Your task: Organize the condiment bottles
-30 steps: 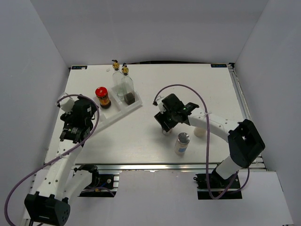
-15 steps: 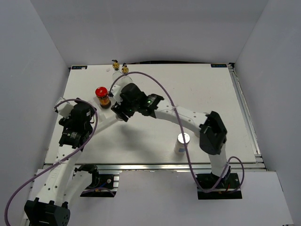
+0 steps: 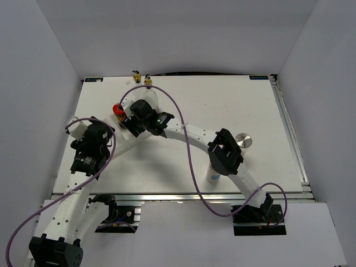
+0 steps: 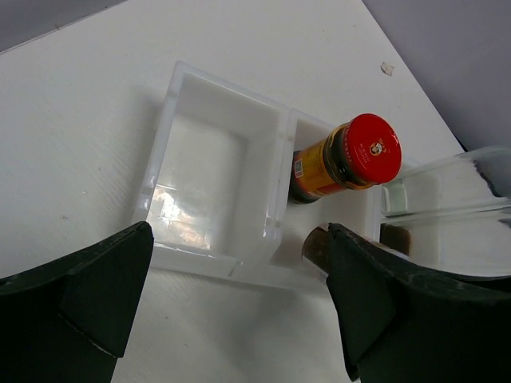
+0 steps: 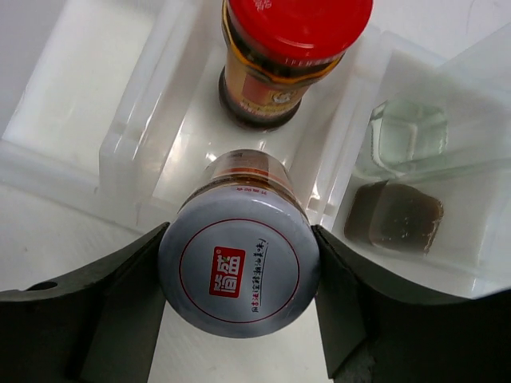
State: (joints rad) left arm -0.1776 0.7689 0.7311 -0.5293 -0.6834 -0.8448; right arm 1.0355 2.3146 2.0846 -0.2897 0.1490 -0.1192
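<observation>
My right gripper (image 5: 239, 319) is shut on the small label-lidded jar (image 5: 239, 275), with a finger on each side of its white lid. The jar hangs over the near wall of the white tray's (image 5: 128, 136) middle compartment. The red-lidded dark jar (image 5: 295, 56) stands upright in that compartment, just beyond. Two glass bottles (image 5: 403, 171) stand in the compartment to the right; their gold tops (image 3: 148, 82) show from above. My left gripper (image 4: 238, 263) hangs open, with nothing in it, before the tray (image 4: 215, 159) and the red-lidded jar (image 4: 355, 155).
The tray's left compartment (image 4: 204, 171) holds nothing. One silver-capped shaker (image 3: 243, 140) stands right of my right arm's elbow, and another (image 3: 213, 173) is half hidden under that arm near the front edge. My right gripper (image 3: 133, 119) covers the tray's middle from above.
My right arm has swung from the middle of the table leftward to the tray, carrying the label-lidded jar. The left arm has hardly moved.
</observation>
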